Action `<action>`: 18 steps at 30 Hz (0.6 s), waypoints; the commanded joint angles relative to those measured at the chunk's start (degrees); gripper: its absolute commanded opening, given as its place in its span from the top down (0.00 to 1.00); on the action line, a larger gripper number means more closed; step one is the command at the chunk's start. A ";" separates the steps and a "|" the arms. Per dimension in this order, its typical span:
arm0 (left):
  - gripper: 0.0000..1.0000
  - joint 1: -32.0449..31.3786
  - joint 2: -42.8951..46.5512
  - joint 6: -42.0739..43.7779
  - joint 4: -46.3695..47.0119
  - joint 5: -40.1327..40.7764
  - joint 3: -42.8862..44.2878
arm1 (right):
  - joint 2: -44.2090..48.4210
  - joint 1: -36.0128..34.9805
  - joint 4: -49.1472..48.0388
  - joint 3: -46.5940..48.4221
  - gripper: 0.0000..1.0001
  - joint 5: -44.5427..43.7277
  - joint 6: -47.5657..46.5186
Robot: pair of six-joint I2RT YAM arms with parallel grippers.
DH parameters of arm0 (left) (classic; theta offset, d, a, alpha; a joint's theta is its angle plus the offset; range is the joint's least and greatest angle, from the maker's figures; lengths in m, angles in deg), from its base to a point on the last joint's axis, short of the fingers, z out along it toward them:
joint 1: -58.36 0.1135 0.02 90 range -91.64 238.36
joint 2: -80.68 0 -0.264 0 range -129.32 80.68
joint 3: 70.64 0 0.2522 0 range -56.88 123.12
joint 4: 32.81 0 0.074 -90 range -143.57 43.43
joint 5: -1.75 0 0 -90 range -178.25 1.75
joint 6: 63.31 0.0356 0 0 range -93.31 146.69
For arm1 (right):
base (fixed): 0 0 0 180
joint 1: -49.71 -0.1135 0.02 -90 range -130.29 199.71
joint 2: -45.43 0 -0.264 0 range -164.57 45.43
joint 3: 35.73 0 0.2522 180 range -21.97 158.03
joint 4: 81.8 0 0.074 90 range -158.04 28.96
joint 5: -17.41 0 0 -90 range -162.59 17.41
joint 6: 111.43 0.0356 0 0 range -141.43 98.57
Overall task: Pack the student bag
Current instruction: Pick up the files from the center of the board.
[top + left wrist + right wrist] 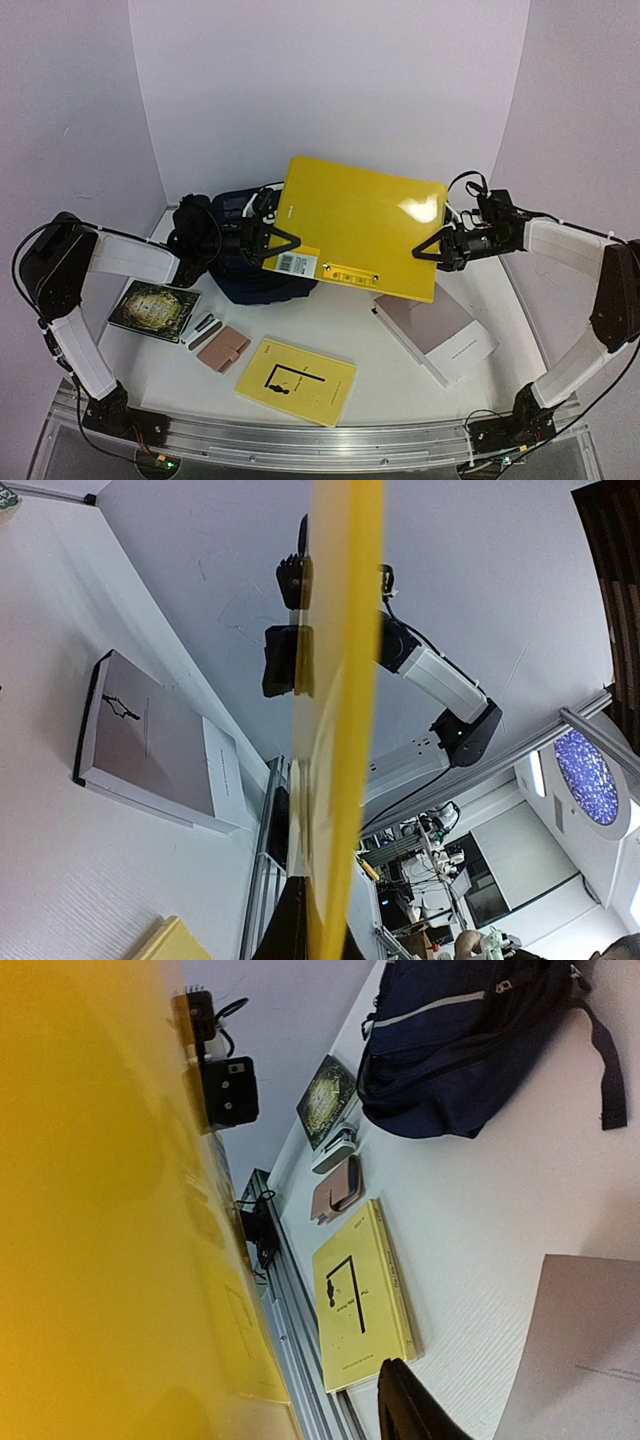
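While the folder [365, 225] hangs crosswise, bag [250, 285] under its left end, left gripper [285, 240] clamps it; right gripper [422, 250] straddles it, grip unclear

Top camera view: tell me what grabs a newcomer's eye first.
A big yellow folder hangs tilted above mid-table, the left gripper clamped on one edge and the right gripper at the other. Below its left end sits the navy backpack; a smaller yellow book lies at the front.
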 commanded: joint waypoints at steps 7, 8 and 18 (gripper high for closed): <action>0.32 -0.12 7.23 25.09 -38.65 17.24 9.12 | 2.44 -0.79 -1.61 2.01 1.00 -0.78 6.09; 0.27 -0.10 8.32 29.39 -46.35 22.98 10.77 | 2.69 -0.76 -2.29 2.01 1.00 -1.85 7.29; 0.30 -0.53 2.51 58.11 -83.25 55.54 22.58 | 7.45 0.07 -15.16 -3.64 1.00 -15.25 21.84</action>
